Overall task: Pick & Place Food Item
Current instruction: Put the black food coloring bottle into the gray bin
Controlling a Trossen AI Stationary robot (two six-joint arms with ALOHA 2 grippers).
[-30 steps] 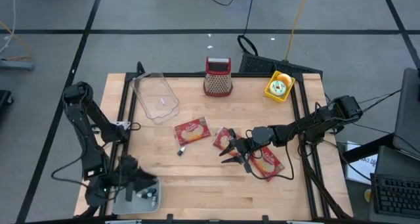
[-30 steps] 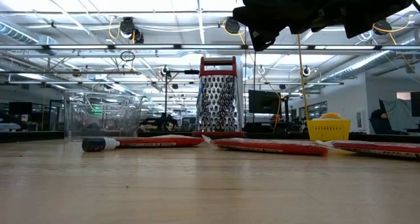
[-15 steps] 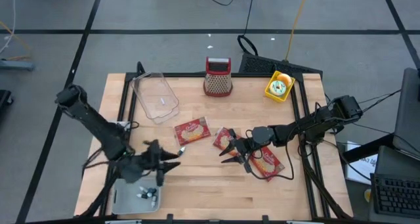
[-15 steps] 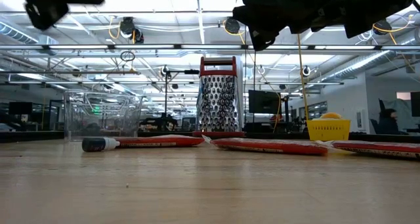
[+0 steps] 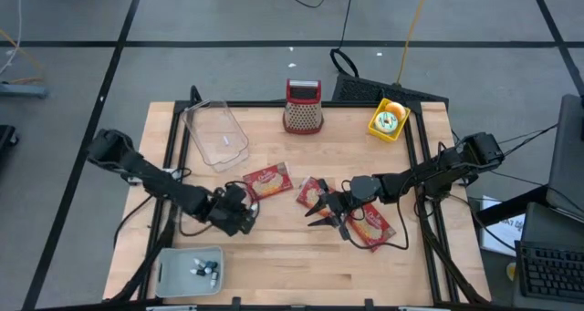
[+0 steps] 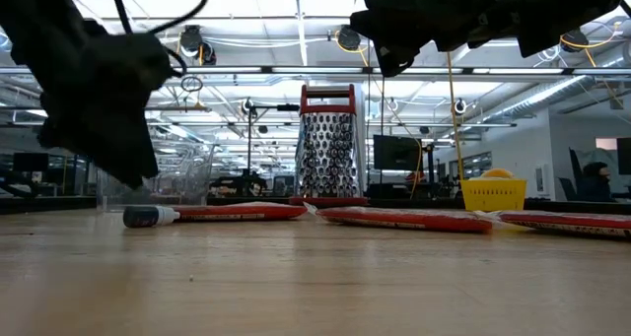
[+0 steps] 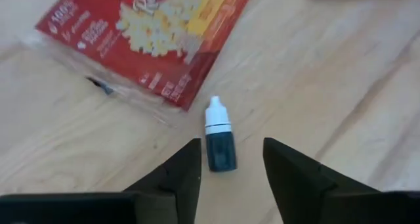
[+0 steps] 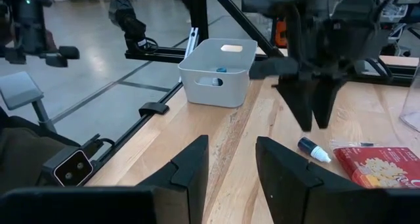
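1. While the left gripper (image 5: 245,212) hangs just above the wooden table (image 5: 274,256), its 2 fingers stand apart with a small dark dropper bottle with a white cap (image 7: 219,136) lying between them, untouched.
2. That bottle lies beside a flat red popcorn packet (image 5: 266,181).
3. The right gripper (image 5: 317,206) hovers, fingers spread and empty, by 2 more red popcorn packets (image 5: 371,227).
4. A clear plastic tub (image 5: 215,134) at the back shows nothing inside.
5. A grey plastic bin (image 5: 190,271) at the front edge holds several small bottles.
6. A yellow basket (image 5: 386,119) holds a round yellow object.
7. A metal grater with a red top (image 5: 303,107) stands upright.
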